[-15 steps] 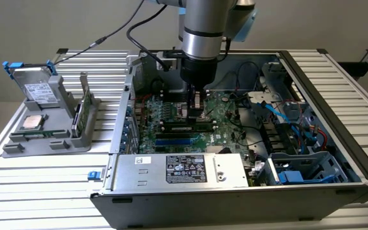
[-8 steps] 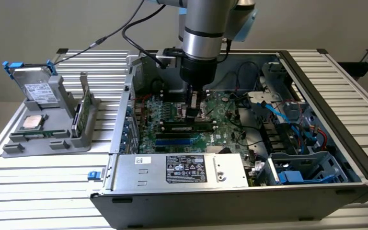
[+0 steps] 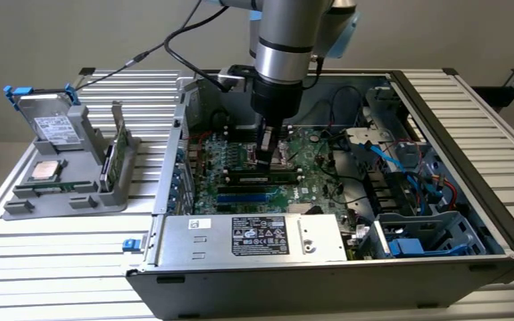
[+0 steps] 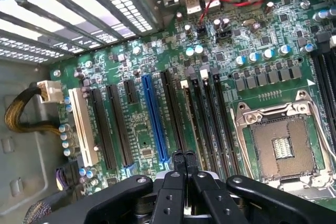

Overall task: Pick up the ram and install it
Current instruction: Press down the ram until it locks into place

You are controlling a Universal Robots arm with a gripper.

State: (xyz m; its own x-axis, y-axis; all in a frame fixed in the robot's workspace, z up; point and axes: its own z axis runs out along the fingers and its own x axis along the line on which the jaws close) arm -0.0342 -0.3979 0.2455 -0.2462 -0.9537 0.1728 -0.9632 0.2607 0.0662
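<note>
PC case (image 3: 498,221) lies open on the slatted desk (image 3: 43,267), w/ a grey parts holder (image 3: 69,180) on the exterior view's left. Arm (image 3: 284,47) reaches down into the case over the motherboard (image 3: 310,167). PSU (image 3: 257,237) sits at the near edge.

Ram (image 3: 262,178): green stick lying along a DIMM slot mid-board, just under the gripper (image 3: 269,159). Gripper fingers are pressed together, nothing held between them; in the wrist view the gripper (image 4: 183,157) tips point down at the row of black DIMM slots (image 4: 210,119), beside the blue PCIe slot (image 4: 155,119) and the empty CPU socket (image 4: 283,142).

Looks like the seat/press stage. To do it well, I'd judge: push straight down on the stick's top edge, centred, stick square to slot, no sideways lean. Can't tell if the end latches have caught.
</note>
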